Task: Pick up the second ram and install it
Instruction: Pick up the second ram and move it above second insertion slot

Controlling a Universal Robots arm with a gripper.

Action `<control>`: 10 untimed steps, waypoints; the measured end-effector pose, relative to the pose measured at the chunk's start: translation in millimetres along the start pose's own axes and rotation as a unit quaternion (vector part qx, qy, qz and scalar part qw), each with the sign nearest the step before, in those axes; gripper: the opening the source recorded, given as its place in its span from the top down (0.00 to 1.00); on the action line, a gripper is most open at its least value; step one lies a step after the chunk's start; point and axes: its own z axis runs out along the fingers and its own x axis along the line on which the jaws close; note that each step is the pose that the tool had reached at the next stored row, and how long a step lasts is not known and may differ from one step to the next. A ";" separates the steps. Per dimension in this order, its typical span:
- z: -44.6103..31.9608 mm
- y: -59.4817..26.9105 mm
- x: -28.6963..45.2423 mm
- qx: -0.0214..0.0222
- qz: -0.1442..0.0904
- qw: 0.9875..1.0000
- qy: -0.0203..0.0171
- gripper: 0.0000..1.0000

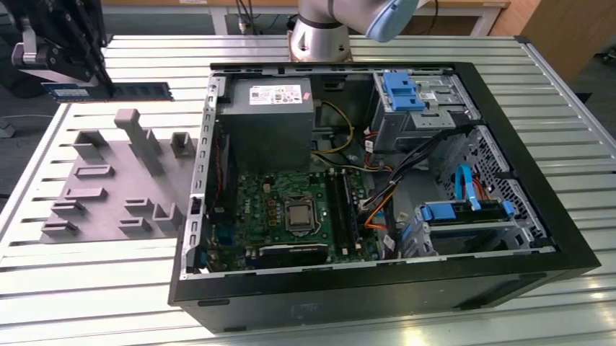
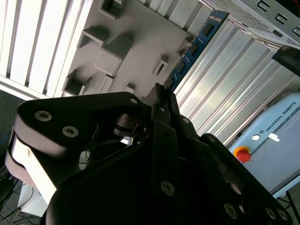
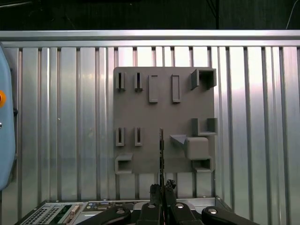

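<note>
Ribbed metal counter [image 1: 106,288] carries an open computer case [image 1: 385,292] lying on its side and, on the exterior view's left, a grey fixture plate [image 1: 101,194] of small holders. Above the plate's far edge the claw [image 1: 99,81] is clamped on the second ram [image 1: 130,91], which hangs level and clear of every holder. Its blue-stickered end pokes out past the fingers toward the exterior view's left. In the first wrist view the second ram [image 3: 161,150] shows edge-on as a thin dark line running straight out from the pinched tips, with the plate well below it. In the second wrist view the second ram [image 2: 192,49] juts from the tips over the counter's ribs. The step in hand looks like the carry toward the motherboard [image 1: 274,198] and its long black slots [image 1: 339,205], well apart from the stick. Doing it well likely means a firm pinch so the board cannot swivel, a level hold, and a path high over the case wall rather than skimming it.
</note>
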 end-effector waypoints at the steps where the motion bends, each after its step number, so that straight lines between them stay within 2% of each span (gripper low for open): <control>1: 0.0 -0.8 0.0 0.000 0.000 1.000 0.000 0.86; 10: -0.1 -6.0 -0.2 0.000 0.000 1.000 0.000 0.86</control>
